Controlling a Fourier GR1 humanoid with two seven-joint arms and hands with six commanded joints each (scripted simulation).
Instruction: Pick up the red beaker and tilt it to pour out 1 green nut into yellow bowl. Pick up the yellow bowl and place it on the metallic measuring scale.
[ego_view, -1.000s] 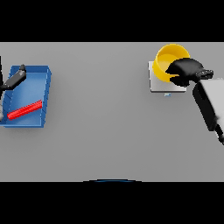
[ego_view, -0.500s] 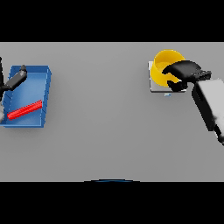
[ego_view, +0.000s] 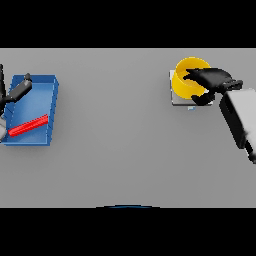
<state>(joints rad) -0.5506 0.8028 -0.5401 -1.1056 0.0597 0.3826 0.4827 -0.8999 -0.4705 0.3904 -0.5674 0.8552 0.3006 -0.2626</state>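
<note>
One yellow bowl (ego_view: 187, 80) under right hand (ego_view: 212, 80)

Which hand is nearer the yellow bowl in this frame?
The right hand: it is at the yellow bowl, its fingers around the rim. The left hand is far across the table, over the blue tray.

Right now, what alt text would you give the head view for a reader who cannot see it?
The right hand is curled round the rim of a yellow bowl that sits on a metallic scale at the grey table's far right. At far left, the left hand hangs over a blue tray holding a red beaker on its side.
</note>
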